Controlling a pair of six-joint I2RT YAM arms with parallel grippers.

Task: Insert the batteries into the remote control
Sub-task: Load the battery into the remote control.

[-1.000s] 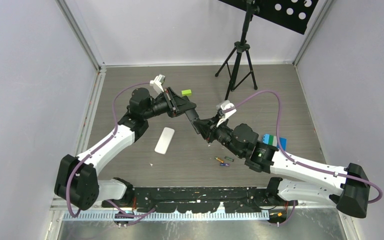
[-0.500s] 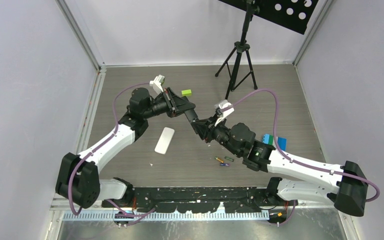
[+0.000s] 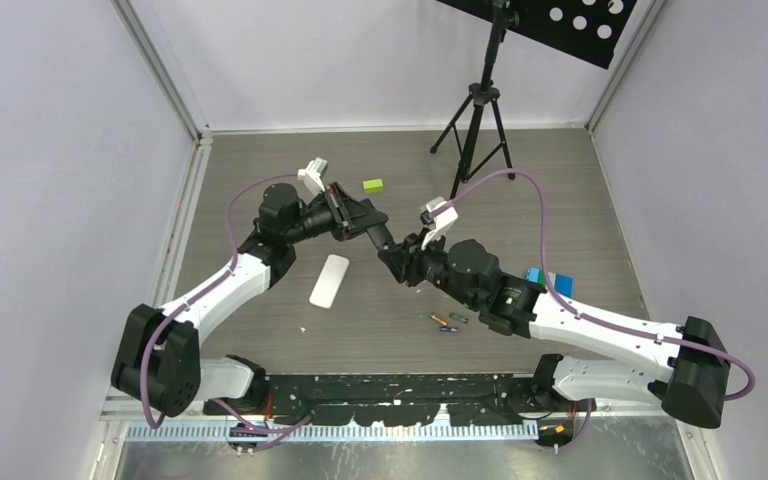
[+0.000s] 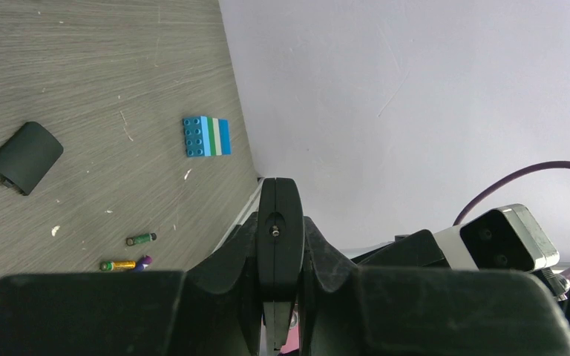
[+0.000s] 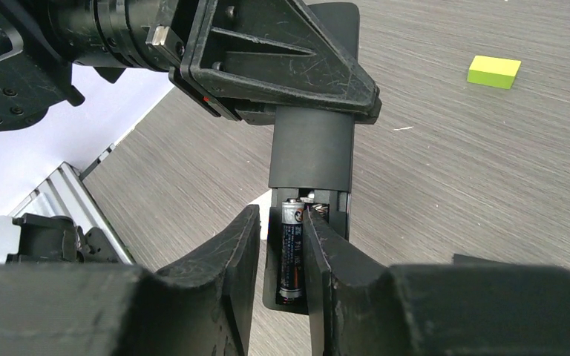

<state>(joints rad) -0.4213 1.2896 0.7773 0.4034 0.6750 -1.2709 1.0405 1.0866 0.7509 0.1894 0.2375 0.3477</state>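
right wrist: battery [image 5: 292, 252] lengthwise in remote [image 5: 312, 148]

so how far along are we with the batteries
Done: one battery sits in the remote, bay open. In hand: left gripper holds the remote up; right gripper straddles that battery, jaws slightly apart. Left: three batteries lying loose, and the dark cover probably goes back on.

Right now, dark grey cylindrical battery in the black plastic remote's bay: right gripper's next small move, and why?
Probably draw the right gripper straight back: the dark grey battery lies seated in the black remote, jaws parted around it.
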